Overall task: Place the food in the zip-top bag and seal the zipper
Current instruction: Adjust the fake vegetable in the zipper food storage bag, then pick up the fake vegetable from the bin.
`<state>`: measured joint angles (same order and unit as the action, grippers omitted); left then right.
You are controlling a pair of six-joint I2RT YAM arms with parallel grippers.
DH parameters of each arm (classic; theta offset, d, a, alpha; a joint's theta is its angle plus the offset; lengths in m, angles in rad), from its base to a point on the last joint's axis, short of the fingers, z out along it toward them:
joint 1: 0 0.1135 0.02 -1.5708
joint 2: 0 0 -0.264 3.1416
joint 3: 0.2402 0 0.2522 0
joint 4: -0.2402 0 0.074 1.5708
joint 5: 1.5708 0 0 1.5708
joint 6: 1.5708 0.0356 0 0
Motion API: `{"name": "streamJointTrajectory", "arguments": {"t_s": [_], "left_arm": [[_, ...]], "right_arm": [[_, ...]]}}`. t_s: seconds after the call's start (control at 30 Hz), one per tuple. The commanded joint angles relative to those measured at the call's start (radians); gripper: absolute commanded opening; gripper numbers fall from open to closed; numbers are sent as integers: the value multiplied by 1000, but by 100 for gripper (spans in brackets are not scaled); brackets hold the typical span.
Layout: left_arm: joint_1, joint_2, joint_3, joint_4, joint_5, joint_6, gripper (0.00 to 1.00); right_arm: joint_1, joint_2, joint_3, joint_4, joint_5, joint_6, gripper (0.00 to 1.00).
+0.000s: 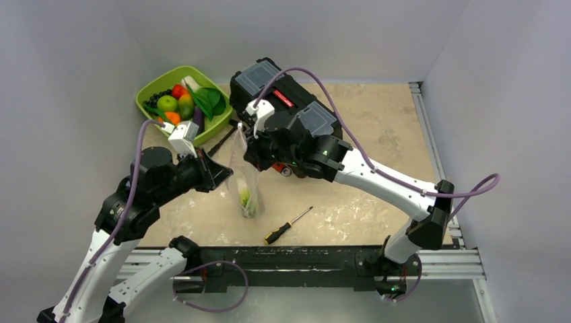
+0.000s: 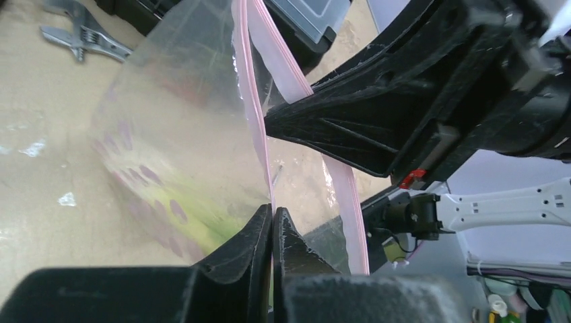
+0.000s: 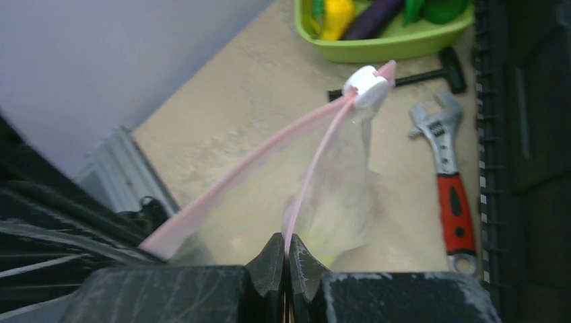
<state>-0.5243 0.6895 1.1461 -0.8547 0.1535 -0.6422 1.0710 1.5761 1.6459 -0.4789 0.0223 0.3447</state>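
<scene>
At table centre: clear zip-top bag point(image 1: 244, 171), mouth parted; zipper point(image 2: 284, 62) pinched by left gripper point(image 2: 272, 214) and right gripper point(image 3: 285, 241); food point(image 1: 249, 200) inside, seemingly greenish; toolbox point(image 1: 316, 121) crowding behind.

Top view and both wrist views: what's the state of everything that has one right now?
bag, held up, mouth open, some food inside
zipper, unsealed, strips apart
slider, at one end of the zipper
left end effector, shut on zipper
right end effector, shut on zipper
tray, holds more food
toolbox, lids shut
</scene>
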Motion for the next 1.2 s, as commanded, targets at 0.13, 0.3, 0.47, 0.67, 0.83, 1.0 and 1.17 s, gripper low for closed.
{"name": "streamJointTrajectory", "arguments": {"t_s": [0.13, 0.3, 0.47, 0.67, 0.83, 1.0, 1.17], "left_arm": [[0, -17, 58, 23, -117, 27, 0], [0, 0, 39, 25, -113, -21, 36], [1, -4, 117, -93, -186, 65, 68], [2, -47, 214, -285, -689, 185, 90], [5, -48, 132, -198, -861, 236, 97], [109, 98, 101, -112, -757, 221, 100], [436, 251, 32, 67, -383, 99, 99]], "right_arm": [[99, 41, 216, -248, 437, -115, 0], [98, 16, 110, -161, 316, -93, 0], [80, -50, -1, -66, 251, -70, 0], [63, -95, -56, -20, 171, -53, 0], [63, -119, -104, 34, 113, -50, 0], [63, -142, -138, 79, 76, -43, 0], [63, -147, -147, 93, 68, -43, 0]]}}
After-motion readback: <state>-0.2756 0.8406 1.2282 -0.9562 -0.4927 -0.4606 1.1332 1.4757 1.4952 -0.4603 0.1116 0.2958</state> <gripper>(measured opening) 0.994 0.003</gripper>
